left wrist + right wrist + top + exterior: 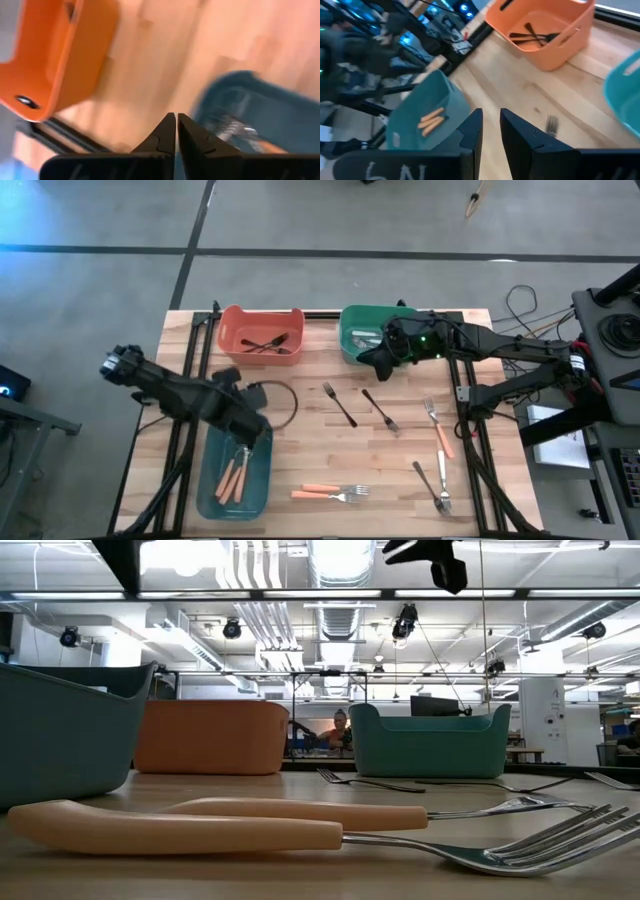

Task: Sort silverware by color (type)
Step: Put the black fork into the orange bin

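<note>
Seen from overhead, a pale wooden table (300, 430) is set on a grey floor crossed by dark lines. An orange bin (260, 333) holding black utensils (268, 344) and a green bin (366, 332) are lined along the upper edge; a blue bin (236, 472) with orange-handled pieces (233, 477) sits at lower left. Loose silverware is scattered right of centre: two black forks (340, 404), an orange-handled pair (331, 493) at the bottom, and lighter pieces (437, 483) at right. The left gripper (250, 430) is held over the blue bin's upper end; the right gripper (378, 360) is poised at the green bin's lower edge.

From table height, two orange-handled forks (300, 825) fill the foreground, with the blue bin (70, 730) cut off at left and the orange (210, 737) and green (430, 740) bins behind. A workshop with ceiling ducts and lights is seen beyond, and a person (340, 730) is glimpsed between the bins. Only dark parts of both arms are caught at the top edge.

In the left wrist view, the left gripper (177, 131) is shown pressed shut with nothing between its fingers; the orange bin (55, 55) and blue bin (260, 120) are blurred.

In the right wrist view, the right gripper (491, 127) is shown slightly parted and empty, above bare wood, with the blue bin (427, 117) and orange bin (545, 30) beyond. A small grey item (552, 124) on the wood cannot be identified.
</note>
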Controlling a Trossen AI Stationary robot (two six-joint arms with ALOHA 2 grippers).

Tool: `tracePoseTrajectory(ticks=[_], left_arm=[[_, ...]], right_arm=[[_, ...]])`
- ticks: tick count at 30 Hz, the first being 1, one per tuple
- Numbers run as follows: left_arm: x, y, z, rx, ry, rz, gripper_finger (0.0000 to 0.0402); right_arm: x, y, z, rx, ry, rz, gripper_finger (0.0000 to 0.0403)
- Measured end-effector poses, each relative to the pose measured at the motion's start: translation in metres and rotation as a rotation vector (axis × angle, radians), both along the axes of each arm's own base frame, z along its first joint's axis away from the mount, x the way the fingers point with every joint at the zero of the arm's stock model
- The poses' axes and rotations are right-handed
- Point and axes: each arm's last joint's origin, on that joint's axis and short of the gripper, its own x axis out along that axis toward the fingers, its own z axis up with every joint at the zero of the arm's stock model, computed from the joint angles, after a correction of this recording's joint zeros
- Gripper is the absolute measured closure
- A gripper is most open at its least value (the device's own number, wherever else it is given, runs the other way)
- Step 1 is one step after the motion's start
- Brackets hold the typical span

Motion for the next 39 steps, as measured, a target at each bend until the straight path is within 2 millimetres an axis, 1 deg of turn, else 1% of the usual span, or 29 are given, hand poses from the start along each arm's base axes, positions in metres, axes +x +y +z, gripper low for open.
tracePoseTrajectory(ticks=[2,4,6,9,12,14,17,21,26,30,34,39], left_arm=[[-0.003,0.015,-0.002,0.029,-0.022,-0.006,0.0401],[-0.006,0.028,0.0,0.034,-0.113,-0.007,0.0401],[-0.006,0.039,0.0,0.006,-0.26,-0.017,0.0401],[-0.006,0.049,0.0,-0.046,-0.521,-0.06,0.0401],[-0.008,0.055,-0.004,-0.134,-0.769,-0.124,0.0401],[-0.01,0.058,-0.011,-0.182,-0.9,-0.134,0.0401],[-0.013,0.063,-0.022,-0.229,-1.075,-0.106,0.0401],[-0.018,0.067,-0.035,-0.283,-1.274,-0.053,0.0401],[-0.028,0.072,-0.041,-0.341,-1.521,0.007,0.0402],[-0.041,0.076,-0.046,-0.314,-1.63,0.098,0.0402],[-0.05,0.079,-0.047,-0.267,-1.67,0.177,0.0402],[-0.056,0.083,-0.043,-0.171,-1.708,0.299,0.0401]], right_arm=[[0.001,0.0,0.001,0.01,-0.016,0.008,0.0344],[0.0,0.0,0.001,0.011,-0.012,0.008,0.0344],[0.0,0.0,0.001,0.018,-0.012,0.004,0.0344],[0.0,0.0,0.001,0.019,-0.012,0.002,0.0344],[0.001,0.0,0.001,0.019,-0.011,0.002,0.0344],[0.003,0.0,-0.001,0.029,-0.004,-0.002,0.0344],[0.009,-0.001,-0.007,0.045,0.02,-0.009,0.0344],[0.022,-0.002,-0.02,0.077,0.069,-0.007,0.0344],[0.037,-0.003,-0.037,0.108,0.138,-0.001,0.0344],[0.045,-0.004,-0.051,0.142,0.21,-0.015,0.0344],[0.051,-0.003,-0.069,0.2,0.313,-0.001,0.0344],[0.06,0.005,-0.095,0.223,0.464,0.021,0.0344]])
